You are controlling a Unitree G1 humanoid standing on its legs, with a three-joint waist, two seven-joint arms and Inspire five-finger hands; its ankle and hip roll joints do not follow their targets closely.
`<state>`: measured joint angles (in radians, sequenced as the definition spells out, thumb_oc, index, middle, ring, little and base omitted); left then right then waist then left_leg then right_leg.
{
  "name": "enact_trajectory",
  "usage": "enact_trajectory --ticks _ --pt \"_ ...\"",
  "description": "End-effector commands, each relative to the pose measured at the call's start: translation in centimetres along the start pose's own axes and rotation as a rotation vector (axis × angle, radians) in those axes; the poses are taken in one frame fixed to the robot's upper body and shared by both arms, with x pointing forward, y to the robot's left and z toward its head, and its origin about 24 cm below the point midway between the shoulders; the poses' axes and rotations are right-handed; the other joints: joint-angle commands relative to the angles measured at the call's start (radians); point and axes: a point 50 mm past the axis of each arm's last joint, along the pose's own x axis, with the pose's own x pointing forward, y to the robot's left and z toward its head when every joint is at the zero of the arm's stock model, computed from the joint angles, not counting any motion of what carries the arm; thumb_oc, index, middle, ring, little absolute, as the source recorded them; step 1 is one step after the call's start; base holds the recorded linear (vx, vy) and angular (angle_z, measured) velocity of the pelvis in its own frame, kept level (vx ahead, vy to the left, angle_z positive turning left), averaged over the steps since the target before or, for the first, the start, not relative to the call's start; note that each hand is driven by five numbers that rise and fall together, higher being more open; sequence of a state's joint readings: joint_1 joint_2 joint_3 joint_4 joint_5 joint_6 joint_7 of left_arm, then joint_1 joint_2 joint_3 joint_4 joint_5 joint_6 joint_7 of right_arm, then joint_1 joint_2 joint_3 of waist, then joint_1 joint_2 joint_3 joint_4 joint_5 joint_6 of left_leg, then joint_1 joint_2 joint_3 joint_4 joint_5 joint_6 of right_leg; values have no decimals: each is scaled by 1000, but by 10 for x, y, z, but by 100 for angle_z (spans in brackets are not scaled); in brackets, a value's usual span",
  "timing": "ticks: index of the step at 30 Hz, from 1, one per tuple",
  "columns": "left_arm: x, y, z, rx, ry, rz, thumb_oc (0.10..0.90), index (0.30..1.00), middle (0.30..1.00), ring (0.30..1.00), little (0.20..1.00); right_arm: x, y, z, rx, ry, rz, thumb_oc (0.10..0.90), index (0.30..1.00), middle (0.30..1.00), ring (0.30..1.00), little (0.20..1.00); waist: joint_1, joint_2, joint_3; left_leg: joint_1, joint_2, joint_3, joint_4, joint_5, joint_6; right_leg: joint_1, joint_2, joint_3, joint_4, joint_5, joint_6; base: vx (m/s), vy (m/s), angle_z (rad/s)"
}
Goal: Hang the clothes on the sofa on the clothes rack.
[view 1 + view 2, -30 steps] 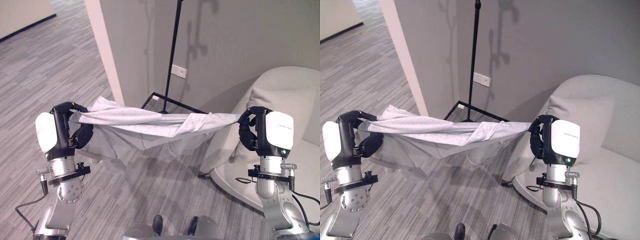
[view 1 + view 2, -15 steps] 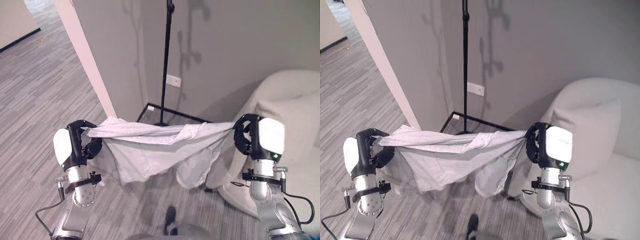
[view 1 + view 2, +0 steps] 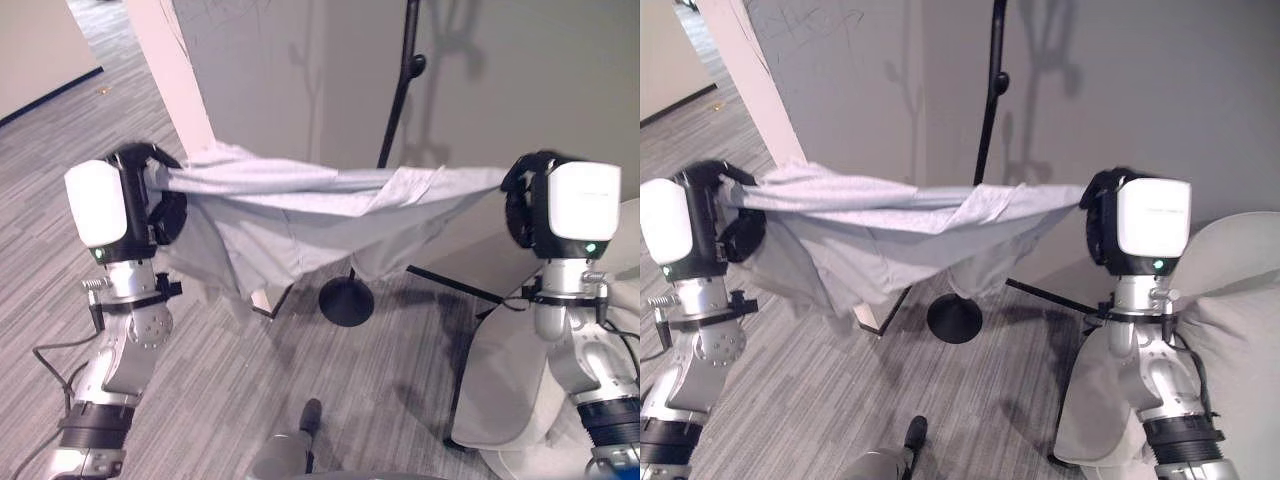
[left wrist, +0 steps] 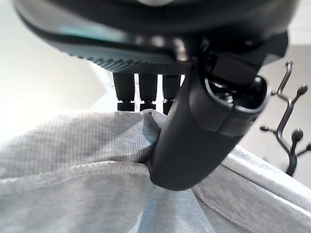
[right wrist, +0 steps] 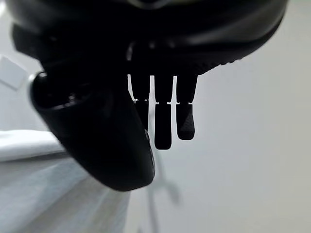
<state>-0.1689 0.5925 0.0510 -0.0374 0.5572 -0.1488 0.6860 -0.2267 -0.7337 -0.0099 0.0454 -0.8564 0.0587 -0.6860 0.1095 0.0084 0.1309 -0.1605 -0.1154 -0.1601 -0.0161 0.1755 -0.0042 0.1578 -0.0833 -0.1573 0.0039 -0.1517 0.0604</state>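
Observation:
A light grey garment hangs stretched between both hands, its loose body drooping below the taut upper edge. My left hand is shut on its left end; in the left wrist view the thumb pinches the cloth. At the other end, my right hand is shut on the garment, the thumb pressing the cloth. The black clothes rack pole rises just behind the garment, with its round base on the floor below. The rack's hooks show past the left hand.
A grey wall with a white corner post stands behind the rack. The pale sofa is at the right. A thin black skirting board runs behind the base.
The camera has moved closer to the rack, whose base is now under the garment. Both hands hold the garment higher and keep it stretched; the sofa now shows lower at the right of the view.

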Motion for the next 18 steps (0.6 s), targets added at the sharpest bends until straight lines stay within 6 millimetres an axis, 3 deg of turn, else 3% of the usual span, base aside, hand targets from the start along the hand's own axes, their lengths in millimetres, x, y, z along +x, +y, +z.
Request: enact_trajectory --ticks 1,4,5,6,7,9,11,14,15,16,17,18 --pt "41 53 7 26 -95 326 400 300 300 300 300 35 -51 -75 -344 276 -286 400 300 300 300 300 42 -34 -108 32 -38 -67 -1 -151 38 32 94 21 -60 47 -50 644 220 -16" --pt "48 58 15 -6 -129 344 400 300 300 300 300 38 -56 -81 -384 303 -299 400 300 300 300 300 55 -54 -126 76 -48 -50 21 -182 63 28 54 11 75 25 -25 393 174 -23" --pt "57 62 22 -50 -148 387 400 300 300 300 300 49 -58 -75 -396 302 -322 400 300 300 300 300 60 -52 -109 122 -47 -29 32 -201 91 -54 2 -6 328 146 18 222 232 -41" --pt "60 63 27 -83 -151 410 400 300 300 300 300 57 -61 -70 -394 297 -348 400 300 300 300 300 44 -39 -86 150 -39 -18 35 -208 115 -126 -17 -7 472 214 23 253 301 -69" --pt "64 63 32 -109 -157 427 400 300 300 300 300 63 -66 -65 -386 292 -384 400 300 300 300 300 42 -35 -66 164 -42 2 36 -221 128 -193 -45 4 608 211 27 136 231 -54" --pt "69 60 40 -147 -173 436 400 300 300 300 300 66 -71 -62 -396 292 -427 400 300 300 300 300 43 -25 -62 193 -32 34 35 -244 139 -243 -128 -62 684 171 13 166 153 -35" --pt "70 57 46 -169 -190 425 400 300 300 300 300 66 -76 -65 -421 312 -444 400 300 300 300 300 39 -26 -62 217 -17 35 18 -253 133 -271 -156 -82 610 121 10 164 -24 -44" --pt "71 52 59 -202 -244 390 400 300 300 300 300 67 -86 -69 -432 327 -484 400 300 300 300 300 26 -15 -66 223 19 15 -7 -250 110 -259 -119 -25 342 118 16 126 -134 -17" --pt "71 52 59 -203 -245 389 400 300 300 300 300 67 -86 -69 -433 328 -485 400 300 300 300 300 29 -13 -67 221 23 17 -8 -246 110 -252 -113 -27 321 130 14 124 -178 3" --pt "73 52 64 -198 -274 385 400 300 300 300 300 65 -92 -75 -477 333 -498 400 300 300 300 300 14 -11 -67 229 39 2 -30 -245 100 -252 -110 49 153 212 35 161 -196 -3" --pt "76 48 67 -175 -292 382 400 300 300 300 300 65 -89 -74 -490 309 -482 400 300 300 300 300 17 -16 -72 241 49 4 -46 -242 94 -247 -103 78 86 273 50 264 -298 8" --pt "79 53 66 -144 -308 402 400 300 300 300 300 65 -92 -79 -505 321 -473 400 300 300 300 300 23 -27 -85 248 53 11 -66 -240 86 -216 -89 98 9 271 58 300 -270 18"
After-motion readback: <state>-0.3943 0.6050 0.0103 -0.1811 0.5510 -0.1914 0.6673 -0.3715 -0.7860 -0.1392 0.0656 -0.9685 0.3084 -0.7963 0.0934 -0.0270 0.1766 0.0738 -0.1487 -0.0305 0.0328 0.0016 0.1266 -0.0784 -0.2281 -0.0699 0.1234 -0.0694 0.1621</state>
